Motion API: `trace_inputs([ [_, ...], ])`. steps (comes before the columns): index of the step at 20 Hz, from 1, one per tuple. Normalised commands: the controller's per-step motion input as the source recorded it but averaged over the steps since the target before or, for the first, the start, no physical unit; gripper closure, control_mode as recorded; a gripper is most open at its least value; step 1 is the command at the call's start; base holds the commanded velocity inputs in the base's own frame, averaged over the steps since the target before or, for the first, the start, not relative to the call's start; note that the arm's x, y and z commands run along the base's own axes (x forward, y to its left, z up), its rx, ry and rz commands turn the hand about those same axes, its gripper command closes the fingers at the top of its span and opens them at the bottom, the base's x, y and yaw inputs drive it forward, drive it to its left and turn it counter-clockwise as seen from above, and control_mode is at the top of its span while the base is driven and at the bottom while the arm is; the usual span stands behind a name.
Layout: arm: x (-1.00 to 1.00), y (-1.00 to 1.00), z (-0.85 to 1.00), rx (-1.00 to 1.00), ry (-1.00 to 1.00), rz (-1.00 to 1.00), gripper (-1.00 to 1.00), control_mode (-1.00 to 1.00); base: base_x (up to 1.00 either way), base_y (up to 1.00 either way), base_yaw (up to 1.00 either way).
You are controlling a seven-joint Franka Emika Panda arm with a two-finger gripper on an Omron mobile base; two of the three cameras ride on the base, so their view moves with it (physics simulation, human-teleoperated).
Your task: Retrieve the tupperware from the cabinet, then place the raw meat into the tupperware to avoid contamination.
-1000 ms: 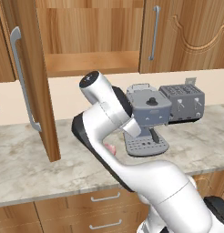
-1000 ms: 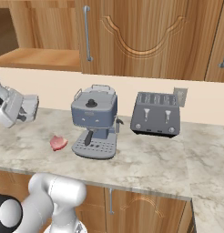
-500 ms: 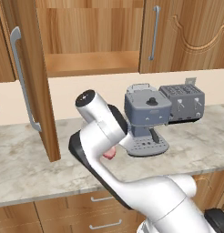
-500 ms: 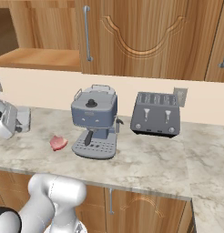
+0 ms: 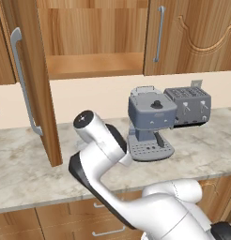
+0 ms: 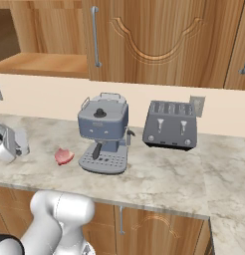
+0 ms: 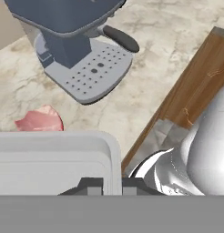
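In the hand view the tupperware (image 7: 50,164), a pale whitish shallow container, lies at the lower left. My gripper (image 7: 112,185) is shut on its side wall, one dark fingertip on each side of the rim. The raw meat (image 7: 38,120), a small pinkish-red lump, lies on the marble counter just beyond the container; it also shows left of the coffee machine (image 6: 63,156). My hand (image 6: 10,142) hangs low over the counter at the far left. The cabinet (image 5: 94,65) stands open with a bare wooden shelf, its door (image 5: 28,79) swung out to the left.
A grey coffee machine (image 6: 102,132) stands right of the meat, a grey toaster (image 6: 170,124) beyond it near the wall. The open door ends well above the counter (image 5: 23,168). The counter's front edge (image 7: 191,100) runs close to my hand.
My arm has bent further down and the hand has sunk toward the counter, left of the meat, with the tupperware still in its grip. The meat and appliances have not moved.
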Motion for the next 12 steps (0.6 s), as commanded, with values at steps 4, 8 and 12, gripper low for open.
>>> trace_inputs([
  [4, 0.02, 0.12, -0.52, 0.00, 0.06, 0.07, 1.00, -1.00, 0.00, 0.00, 0.00],
  [8, 0.04, 0.01, -0.46, 0.00, 0.03, 0.05, 1.00, -1.00, 0.00, 0.00, 0.00],
  [12, 0.01, 0.00, -0.38, 0.00, 0.01, 0.05, 1.00, -1.00, 0.00, 0.00, 0.00],
])
